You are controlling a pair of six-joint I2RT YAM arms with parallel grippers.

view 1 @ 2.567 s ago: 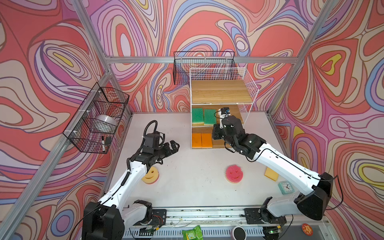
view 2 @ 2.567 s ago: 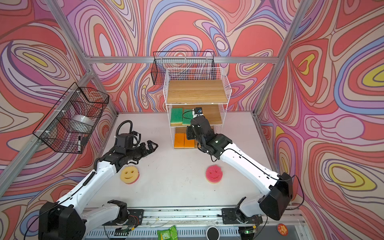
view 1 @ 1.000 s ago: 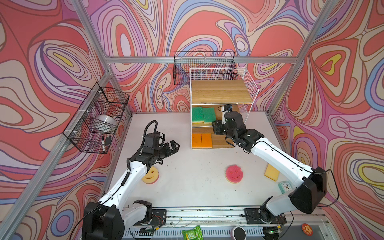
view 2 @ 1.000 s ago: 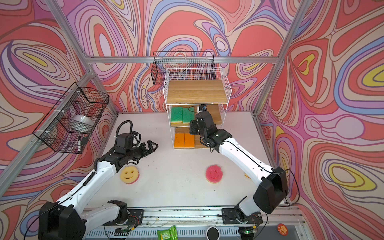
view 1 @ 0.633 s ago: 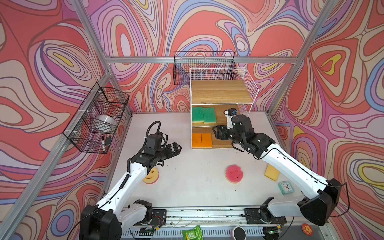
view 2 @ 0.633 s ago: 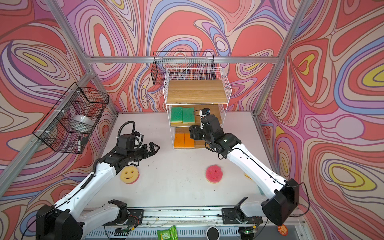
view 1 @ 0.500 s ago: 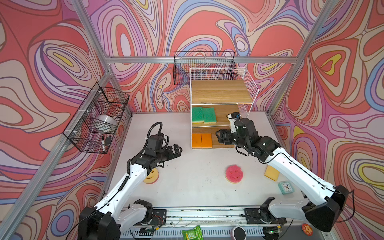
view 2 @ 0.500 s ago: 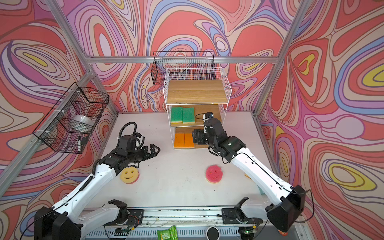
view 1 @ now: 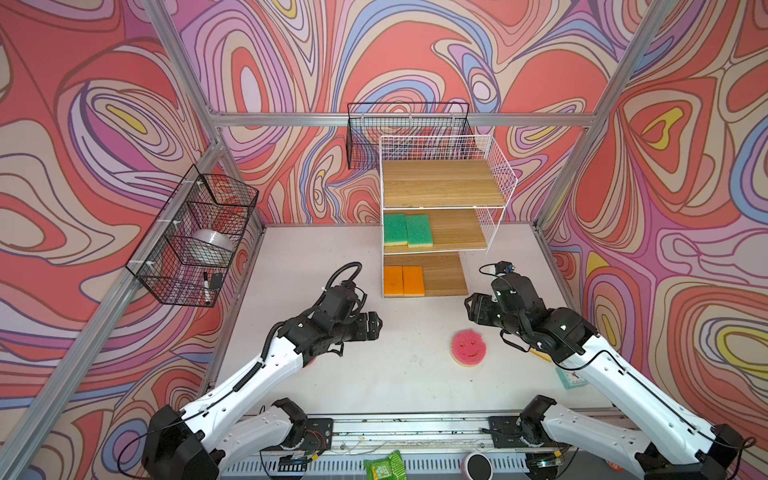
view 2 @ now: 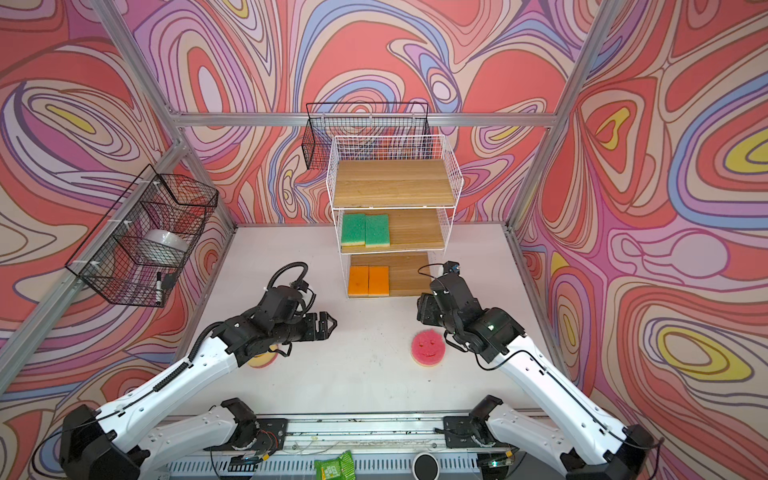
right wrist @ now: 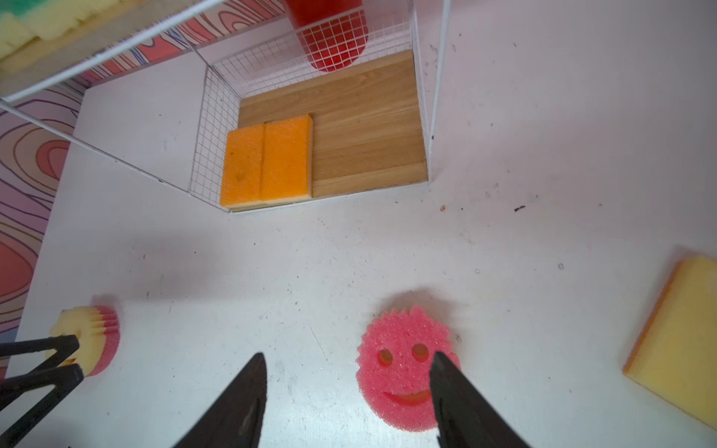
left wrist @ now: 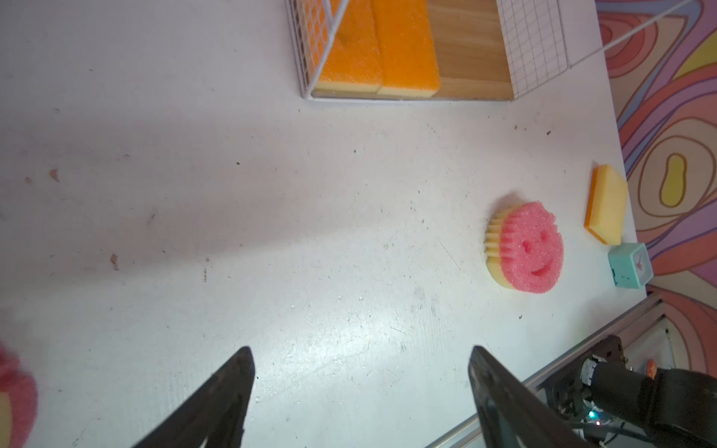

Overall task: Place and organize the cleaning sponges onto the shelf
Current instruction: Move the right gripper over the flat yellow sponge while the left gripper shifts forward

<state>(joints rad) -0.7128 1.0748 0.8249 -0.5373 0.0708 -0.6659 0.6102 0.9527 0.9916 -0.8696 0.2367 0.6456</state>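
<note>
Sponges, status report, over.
Left end effector open, empty; right end effector open, empty. Four sponges on shelf, three loose sponges on table. Nothing blocking.

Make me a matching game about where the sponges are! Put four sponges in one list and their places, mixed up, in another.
Things:
1. green sponges
2. orange sponges
3. pink smiley sponge
4. yellow sponge

Places:
A. bottom board of the shelf
B. beside the teal clock, near the edge of the table
C. middle board of the shelf
D. out on the table, in front of the shelf

Pairs: 1-C, 2-A, 3-D, 4-B.
</note>
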